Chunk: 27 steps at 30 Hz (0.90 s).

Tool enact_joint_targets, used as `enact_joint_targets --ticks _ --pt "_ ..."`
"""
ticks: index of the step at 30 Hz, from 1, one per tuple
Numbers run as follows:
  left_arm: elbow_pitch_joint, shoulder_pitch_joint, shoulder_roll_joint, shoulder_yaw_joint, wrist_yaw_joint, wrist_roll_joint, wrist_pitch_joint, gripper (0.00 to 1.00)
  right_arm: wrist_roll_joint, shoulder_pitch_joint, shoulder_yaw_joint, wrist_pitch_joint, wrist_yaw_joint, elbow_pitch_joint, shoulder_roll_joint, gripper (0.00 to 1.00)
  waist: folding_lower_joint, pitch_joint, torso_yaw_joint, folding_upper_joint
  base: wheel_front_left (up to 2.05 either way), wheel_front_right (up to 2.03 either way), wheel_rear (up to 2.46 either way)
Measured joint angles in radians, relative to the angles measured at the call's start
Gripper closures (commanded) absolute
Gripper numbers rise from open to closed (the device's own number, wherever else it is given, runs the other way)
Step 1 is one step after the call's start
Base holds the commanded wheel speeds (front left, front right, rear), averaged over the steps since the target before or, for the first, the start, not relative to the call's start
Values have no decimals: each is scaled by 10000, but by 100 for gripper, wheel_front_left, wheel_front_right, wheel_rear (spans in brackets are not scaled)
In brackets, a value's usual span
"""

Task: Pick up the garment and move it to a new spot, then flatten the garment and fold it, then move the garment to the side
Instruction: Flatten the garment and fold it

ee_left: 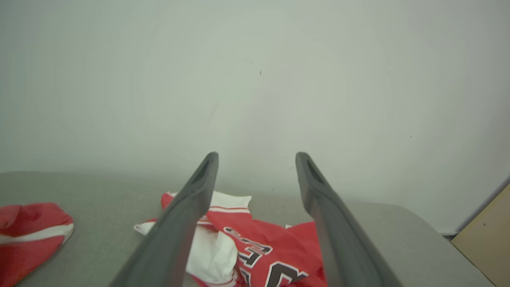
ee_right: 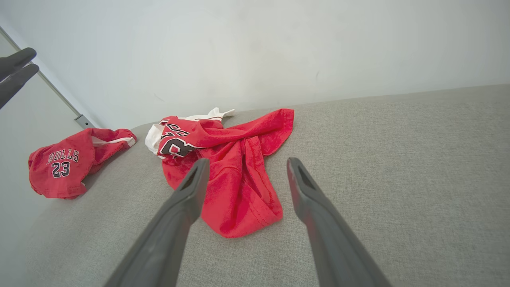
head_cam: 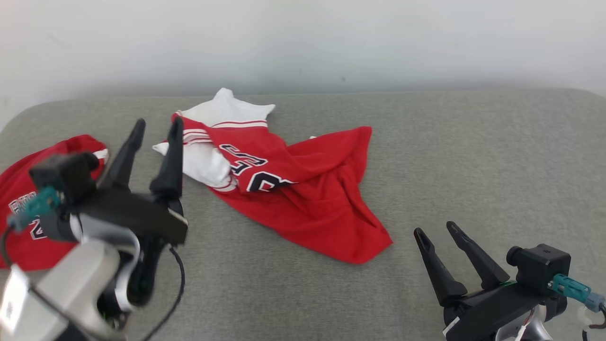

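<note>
A crumpled red jersey [head_cam: 303,194] with white trim and dark lettering lies in a heap at the middle of the grey surface, also seen in the left wrist view [ee_left: 263,251] and right wrist view [ee_right: 235,167]. My left gripper [head_cam: 157,128] hovers raised just left of the jersey's white part, open, with nothing between its fingers [ee_left: 191,207]. Low at the right, my right gripper [head_cam: 438,232] stands open and empty, apart from the jersey's lower corner; its fingers [ee_right: 187,195] point toward that hem.
A second red garment [head_cam: 28,199] marked BULLS 23 [ee_right: 63,159] lies at the far left edge of the grey padded surface [head_cam: 473,166]. A pale wall [head_cam: 303,42] rises behind. A tan board [ee_left: 486,235] stands off the right end.
</note>
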Motion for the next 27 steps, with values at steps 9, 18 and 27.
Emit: enact_joint_targets --ticks 9,18,27 --pt "-3093 2409 362 905 1170 1162 -205 0 -539 -299 -184 629 0 384 4 0 0 -25 647 0 0 0 0" --pt "-4121 3452 -178 1095 1154 2023 -217 0 -1327 -1767 -750 1862 0 1883 2 0 1 135 1330 1 0 0 0" --pt "-3912 3452 -665 591 788 2063 -205 0 -1438 -3508 -1304 2905 0 3879 4 0 1 219 1986 2 0 0 0"
